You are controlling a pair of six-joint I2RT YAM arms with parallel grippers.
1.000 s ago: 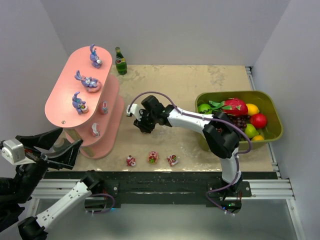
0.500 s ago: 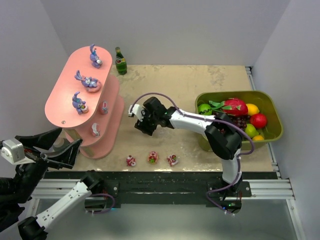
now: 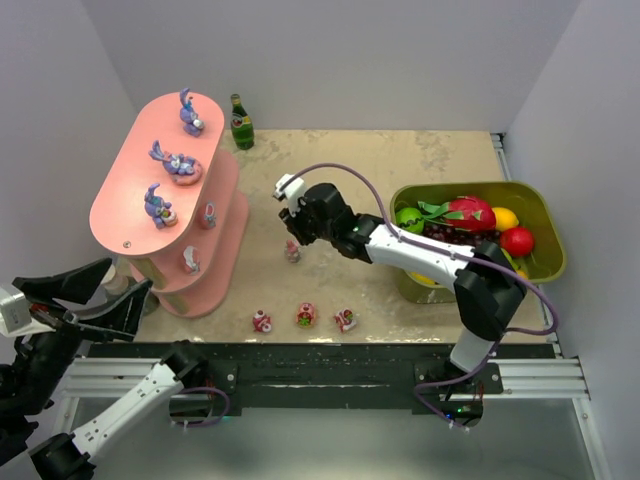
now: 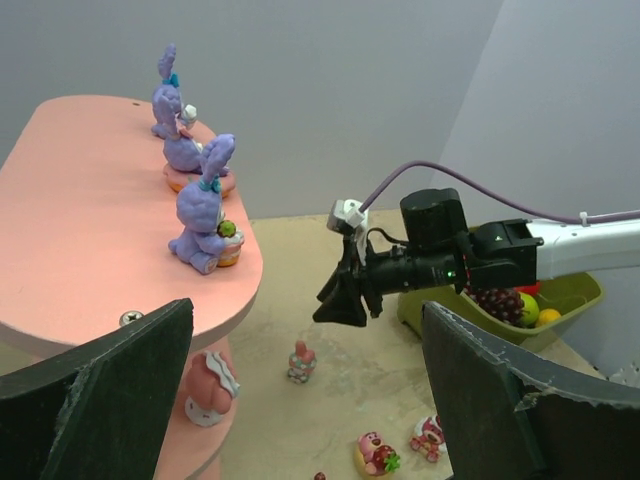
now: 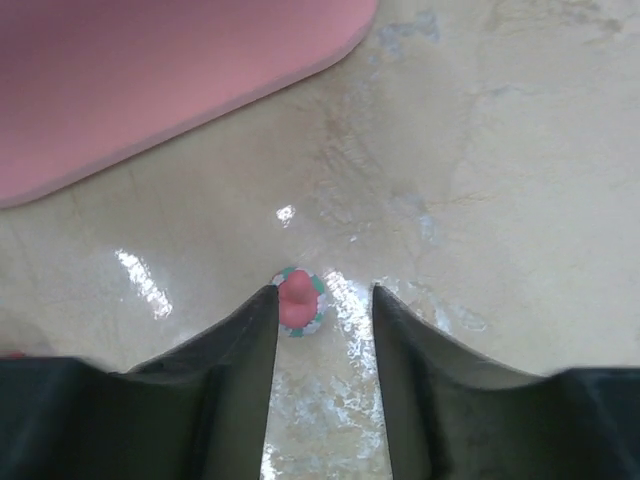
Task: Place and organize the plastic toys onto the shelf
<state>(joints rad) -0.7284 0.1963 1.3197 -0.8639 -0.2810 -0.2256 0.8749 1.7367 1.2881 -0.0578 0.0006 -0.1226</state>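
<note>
The salmon-pink shelf [image 3: 125, 200] stands at the left. Three purple bunny toys [image 3: 175, 162] sit on its top tier, and pink-and-white toys [image 3: 191, 260] sit on the lower tiers. A small pink toy [image 3: 292, 251] stands alone on the table, and my right gripper [image 3: 296, 236] hangs partly open well above it, holding nothing. In the right wrist view that toy [image 5: 297, 301] shows far below, by the left fingertip of the right gripper [image 5: 324, 292]. Three more toys [image 3: 306, 316] lie along the front edge. My left gripper [image 4: 308, 308] is wide open at the near left, facing the shelf [image 4: 90, 220].
A green bottle [image 3: 241, 121] stands at the back beside the shelf. An olive-green tub [image 3: 530, 190] of fake fruit sits at the right, with the right arm reaching past its left end.
The right gripper has lifted and drawn back from low on the table. The small pink toy it covered now stands free beneath it. The left arm has barely moved.
</note>
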